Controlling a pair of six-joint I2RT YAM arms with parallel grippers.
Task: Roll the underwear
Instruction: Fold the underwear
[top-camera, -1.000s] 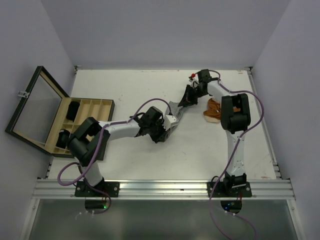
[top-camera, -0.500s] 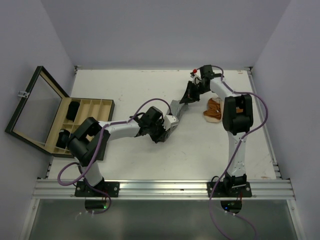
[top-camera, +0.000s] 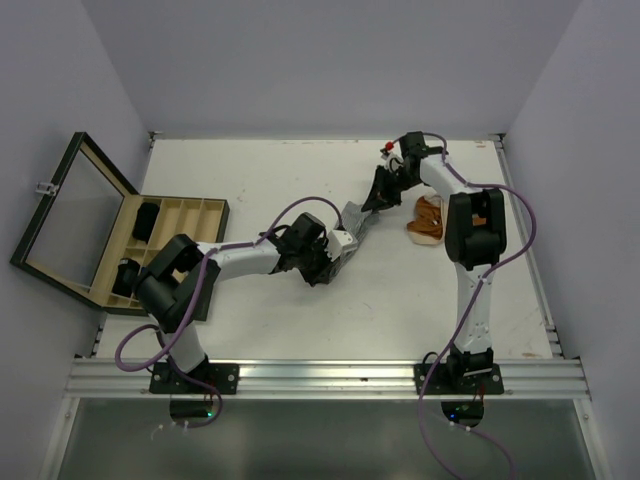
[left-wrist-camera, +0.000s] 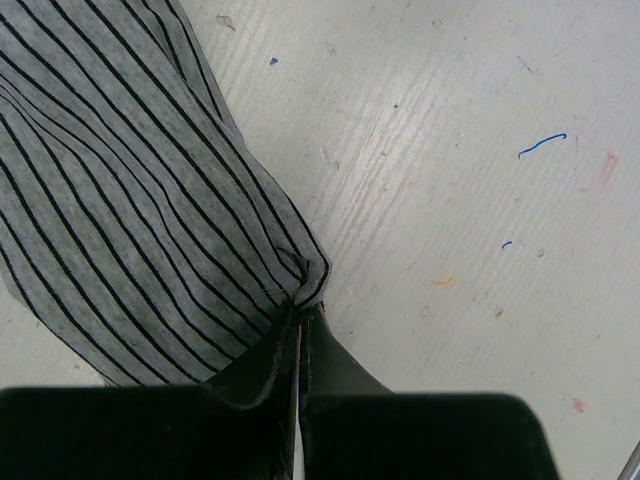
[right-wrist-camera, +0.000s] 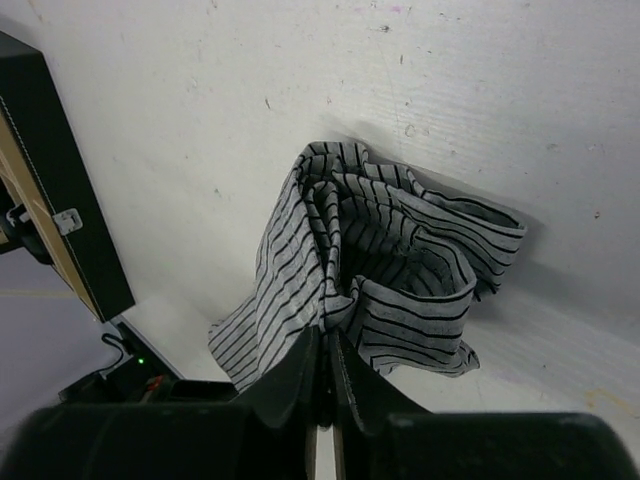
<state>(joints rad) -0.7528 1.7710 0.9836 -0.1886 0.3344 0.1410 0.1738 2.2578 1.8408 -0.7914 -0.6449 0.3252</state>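
Vs a sec ago, R gripper (right-wrist-camera: 325, 345) has pulled a bit further from the wooden box (top-camera: 190, 215). The grey striped underwear (top-camera: 352, 218) now spans btwn both arms as a narrower band. My read: cloth is being stretched straight before rolling, so the roll itself isn't started.

The striped piece sits well right of the box. The orange-brown underwear (top-camera: 428, 218) lies further still from it. Black underwear (top-camera: 147, 220) (already bundled, it seems) sits inside the box's compartments.

L gripper (left-wrist-camera: 300, 325): fingers pressed together, pinching a corner of the striped cloth. R gripper: fingers v. narrow, just a sliver btwn them, w/ a gathered fold caught at the tips. That grip looks light and could slip.
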